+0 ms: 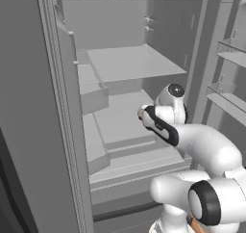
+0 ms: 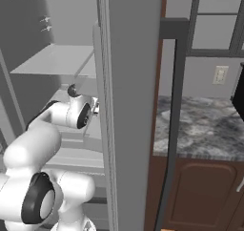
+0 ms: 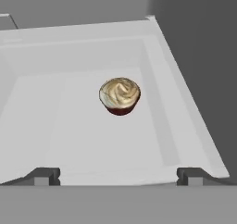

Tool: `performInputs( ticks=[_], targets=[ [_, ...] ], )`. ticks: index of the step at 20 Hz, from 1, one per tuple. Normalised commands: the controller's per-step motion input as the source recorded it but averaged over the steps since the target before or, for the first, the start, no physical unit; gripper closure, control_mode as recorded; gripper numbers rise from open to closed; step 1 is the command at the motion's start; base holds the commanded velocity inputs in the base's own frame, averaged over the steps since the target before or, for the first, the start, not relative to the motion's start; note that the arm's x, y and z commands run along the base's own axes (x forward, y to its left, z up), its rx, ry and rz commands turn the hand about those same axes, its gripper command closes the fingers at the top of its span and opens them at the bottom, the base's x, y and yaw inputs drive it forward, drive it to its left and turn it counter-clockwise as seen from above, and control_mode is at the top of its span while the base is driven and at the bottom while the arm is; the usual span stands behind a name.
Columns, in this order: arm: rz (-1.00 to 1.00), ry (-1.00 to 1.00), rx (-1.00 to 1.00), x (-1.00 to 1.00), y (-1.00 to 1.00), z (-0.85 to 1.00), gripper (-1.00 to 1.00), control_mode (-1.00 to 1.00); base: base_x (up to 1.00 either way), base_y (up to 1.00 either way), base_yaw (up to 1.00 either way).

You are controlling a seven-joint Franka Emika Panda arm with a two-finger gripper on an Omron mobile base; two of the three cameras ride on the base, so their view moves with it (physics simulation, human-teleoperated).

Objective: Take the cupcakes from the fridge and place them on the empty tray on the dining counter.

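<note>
You have the fridge (image 1: 53,107) standing open in front of you, its pale grey shelves in plain sight, and the white arm (image 1: 202,145) reaches in toward the middle shelf (image 1: 120,116). From the hand view you look down into a shallow pale bin (image 3: 176,102) with raised walls. One cupcake (image 3: 120,96), tan swirled topping over a dark brown wrapper, sits upright on the bin floor, roughly in the middle and somewhat nearer the wall on the right of that view, touching no wall. Your gripper (image 3: 118,176) hangs above it with its jaws spread wide: the two dark fingertips (image 3: 44,176) stand far apart at the bottom of the hand view, holding nothing and well clear of the cupcake. In the right base view, you see a grey marbled counter (image 2: 205,130) over dark brown cabinets (image 2: 200,196) beside the fridge door (image 2: 131,106)
</note>
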Motion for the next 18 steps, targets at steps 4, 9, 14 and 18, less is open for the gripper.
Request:
performInputs(
  ticks=[4, 9, 14, 18],
  targets=[
    [0.0, 0.0, 0.0, 0.32, 0.0, -0.19, -1.0, -1.0, 0.0, 0.0, 0.0],
    [0.0, 0.0, 0.0, 0.33, 0.0, -0.21, -1.0, -1.0, 0.0, 0.0, 0.0],
    [0.0, -0.01, 0.0, 0.34, 0.0, -0.08, -1.0, -1.0, 0.0, 0.0, 0.0],
    [0.0, 0.0, 0.0, 0.42, 0.0, -0.04, -1.0, -1.0, 0.0, 0.0, 0.0]
  ],
)
